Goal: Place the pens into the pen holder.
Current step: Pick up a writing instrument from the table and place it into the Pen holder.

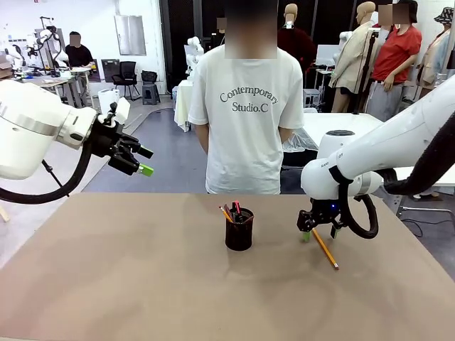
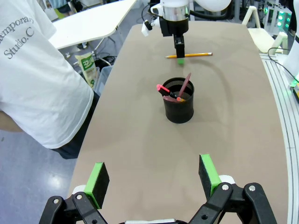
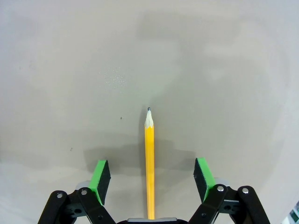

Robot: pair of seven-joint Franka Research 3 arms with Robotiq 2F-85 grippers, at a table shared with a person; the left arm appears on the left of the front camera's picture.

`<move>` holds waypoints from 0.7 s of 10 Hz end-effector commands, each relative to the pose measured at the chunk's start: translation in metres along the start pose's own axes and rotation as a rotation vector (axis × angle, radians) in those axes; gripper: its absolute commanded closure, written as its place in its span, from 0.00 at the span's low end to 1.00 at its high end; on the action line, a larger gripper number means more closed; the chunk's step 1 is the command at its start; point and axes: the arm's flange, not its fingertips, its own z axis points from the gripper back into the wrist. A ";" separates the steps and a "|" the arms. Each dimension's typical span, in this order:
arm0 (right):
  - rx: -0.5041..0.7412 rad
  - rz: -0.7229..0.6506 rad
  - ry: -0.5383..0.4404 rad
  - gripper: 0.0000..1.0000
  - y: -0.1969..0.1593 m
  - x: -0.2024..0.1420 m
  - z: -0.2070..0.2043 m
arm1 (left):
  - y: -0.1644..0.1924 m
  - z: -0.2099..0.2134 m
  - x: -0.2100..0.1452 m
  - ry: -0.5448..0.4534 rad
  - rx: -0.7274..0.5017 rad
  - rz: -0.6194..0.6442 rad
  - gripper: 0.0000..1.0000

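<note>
The black mesh pen holder (image 1: 239,232) stands mid-table with a dark red-tipped pen (image 2: 162,88), a brownish-pink pen (image 2: 185,86) and a yellow stick (image 1: 226,212) inside. A yellow-orange pencil (image 1: 325,250) lies flat on the table to its right. My right gripper (image 1: 318,233) is down over the pencil's pointed end. In the right wrist view the pencil (image 3: 149,163) runs between the green pads, and the right gripper (image 3: 152,179) is open with a gap on each side. My left gripper (image 1: 142,162) hangs open in the air at the left, and its wrist view looks down past the left gripper (image 2: 154,179) at the holder (image 2: 178,106).
A person in a white T-shirt (image 1: 245,121) stands at the far table edge, hands behind the back. The brown table (image 1: 128,284) is bare around the holder and pencil.
</note>
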 end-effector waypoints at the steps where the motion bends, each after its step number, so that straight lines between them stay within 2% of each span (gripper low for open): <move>1: -0.016 -0.018 -0.013 0.45 0.001 0.008 0.000 | 0.000 0.001 0.001 -0.003 -0.006 -0.002 0.00; 3: -0.013 -0.022 -0.010 0.85 0.001 0.009 -0.001 | 0.000 0.001 0.001 -0.003 -0.006 -0.002 0.00; 4: -0.013 -0.023 -0.008 1.00 0.001 0.009 0.000 | 0.000 0.001 0.001 -0.003 -0.006 -0.002 0.00; 7: -0.007 -0.025 -0.002 1.00 0.001 0.009 0.000 | 0.000 0.001 0.001 -0.003 -0.006 -0.002 0.00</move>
